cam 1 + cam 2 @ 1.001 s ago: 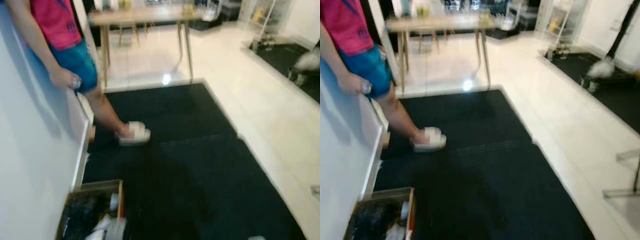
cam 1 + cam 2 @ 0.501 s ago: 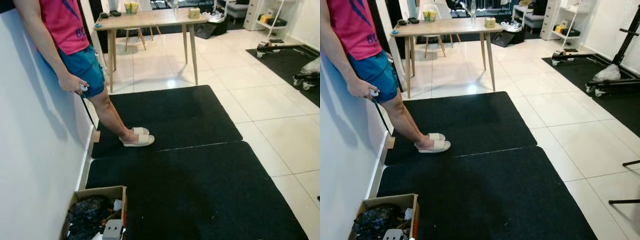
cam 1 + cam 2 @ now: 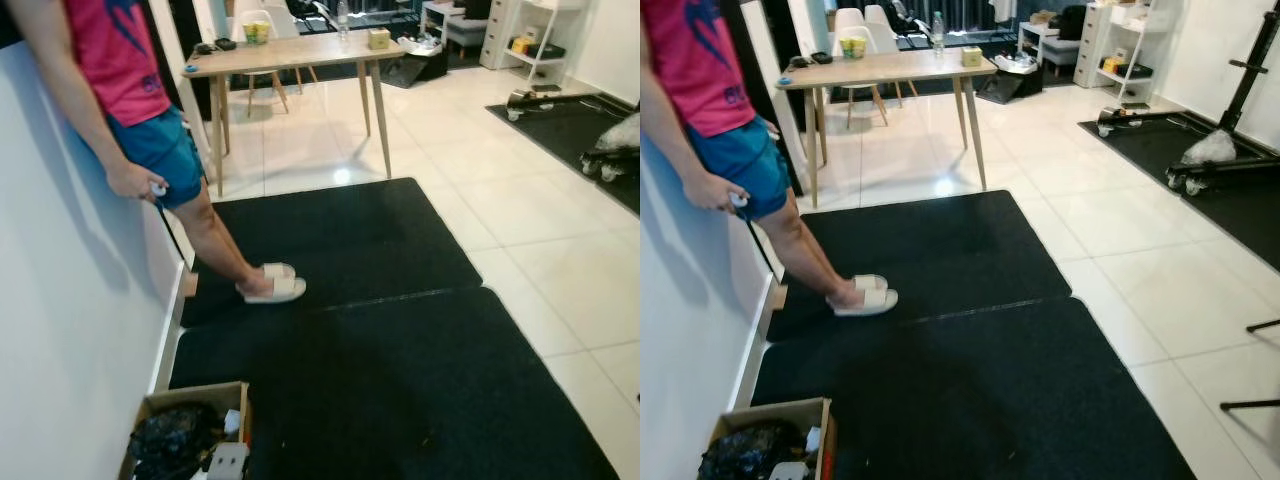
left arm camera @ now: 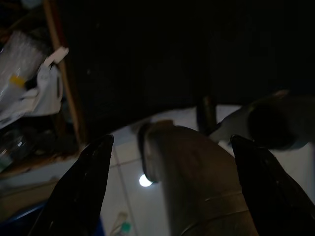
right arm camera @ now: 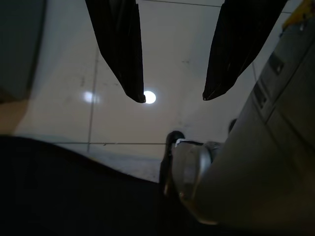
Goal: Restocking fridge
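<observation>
You have left gripper (image 4: 170, 147) and right gripper (image 5: 173, 96) hanging spread, grasping nothing; person (image 3: 120, 110) far left on black floor mat (image 3: 380, 370).

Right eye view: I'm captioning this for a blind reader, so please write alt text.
A person in a pink shirt and blue shorts leans on a white wall, feet in white slide sandals on two black floor mats. Behind stands a light wooden table on white tiles; an open cardboard box of clutter sits by the wall.
</observation>
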Controlling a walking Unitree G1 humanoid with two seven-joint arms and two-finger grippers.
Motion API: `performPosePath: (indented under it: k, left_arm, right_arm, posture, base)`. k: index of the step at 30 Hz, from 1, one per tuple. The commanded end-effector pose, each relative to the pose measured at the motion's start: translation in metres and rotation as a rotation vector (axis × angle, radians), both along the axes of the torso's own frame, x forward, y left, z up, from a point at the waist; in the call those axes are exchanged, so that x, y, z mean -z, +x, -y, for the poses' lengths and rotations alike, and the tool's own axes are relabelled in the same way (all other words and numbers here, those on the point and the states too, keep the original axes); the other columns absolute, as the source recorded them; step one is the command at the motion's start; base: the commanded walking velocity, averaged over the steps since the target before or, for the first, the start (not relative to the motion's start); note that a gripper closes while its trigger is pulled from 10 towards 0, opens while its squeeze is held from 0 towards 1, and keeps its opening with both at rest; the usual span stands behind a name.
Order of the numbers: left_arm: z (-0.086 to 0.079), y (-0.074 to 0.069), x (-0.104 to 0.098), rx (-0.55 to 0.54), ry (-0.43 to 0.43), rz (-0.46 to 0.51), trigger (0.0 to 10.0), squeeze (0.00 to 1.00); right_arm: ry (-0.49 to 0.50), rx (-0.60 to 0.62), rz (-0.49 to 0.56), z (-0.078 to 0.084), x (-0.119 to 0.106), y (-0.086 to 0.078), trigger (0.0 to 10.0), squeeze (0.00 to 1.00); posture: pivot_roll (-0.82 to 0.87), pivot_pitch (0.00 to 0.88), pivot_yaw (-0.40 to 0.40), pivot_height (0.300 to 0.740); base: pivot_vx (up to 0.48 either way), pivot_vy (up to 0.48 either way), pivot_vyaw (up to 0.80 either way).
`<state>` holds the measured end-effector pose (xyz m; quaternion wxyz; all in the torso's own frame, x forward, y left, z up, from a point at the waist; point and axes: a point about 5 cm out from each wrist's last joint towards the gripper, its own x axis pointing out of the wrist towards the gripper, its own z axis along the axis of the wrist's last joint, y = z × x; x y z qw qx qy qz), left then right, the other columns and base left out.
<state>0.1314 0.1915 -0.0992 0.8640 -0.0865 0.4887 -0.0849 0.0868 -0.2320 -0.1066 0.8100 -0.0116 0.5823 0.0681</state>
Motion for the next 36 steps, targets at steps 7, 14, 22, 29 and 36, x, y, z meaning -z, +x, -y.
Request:
performPosePath:
  k: [7,14,22,29,36]
  left_arm:
    - [-0.0025,-0.0031,0.0007,0.002,0.007,-0.006,10.0,0.0]
    - [-0.0026,-0.0036,0.0008,0.001,0.008,-0.009,10.0,0.0]
    - [-0.0039,-0.0038,0.0015,-0.035,0.024,-0.019,10.0,0.0]
    - [-0.0051,-0.0044,0.0021,-0.034,0.043,-0.033,10.0,0.0]
    - [-0.003,-0.0018,0.0006,-0.019,0.0,-0.018,10.0,0.0]
  right_arm:
    - [0.019,-0.014,0.017,-0.0066,-0.0002,0.0066,10.0,0.0]
    - [0.02,-0.015,0.017,-0.0072,-0.0001,0.0071,10.0,0.0]
    - [0.019,-0.015,0.017,-0.006,-0.0003,0.0066,10.0,0.0]
    - [0.019,-0.013,0.015,-0.0055,-0.0002,0.0055,10.0,0.0]
    - [0.022,-0.009,0.016,-0.0047,-0.0003,0.0047,10.0,0.0]
  posture:
    - [-0.02,0.0,0.001,0.74]
    - [-0.02,0.0,-0.002,0.74]
    - [-0.03,0.0,-0.003,0.74]
    - [-0.03,0.0,0.002,0.74]
    - [-0.03,0.0,0.0,0.74]
  base:
    - [0.48,0.0,0.0]
    - [0.48,0.0,0.0]
    - [0.294,0.0,0.0]
    - [0.0,0.0,0.0]
    - [0.0,-0.054,0.0]
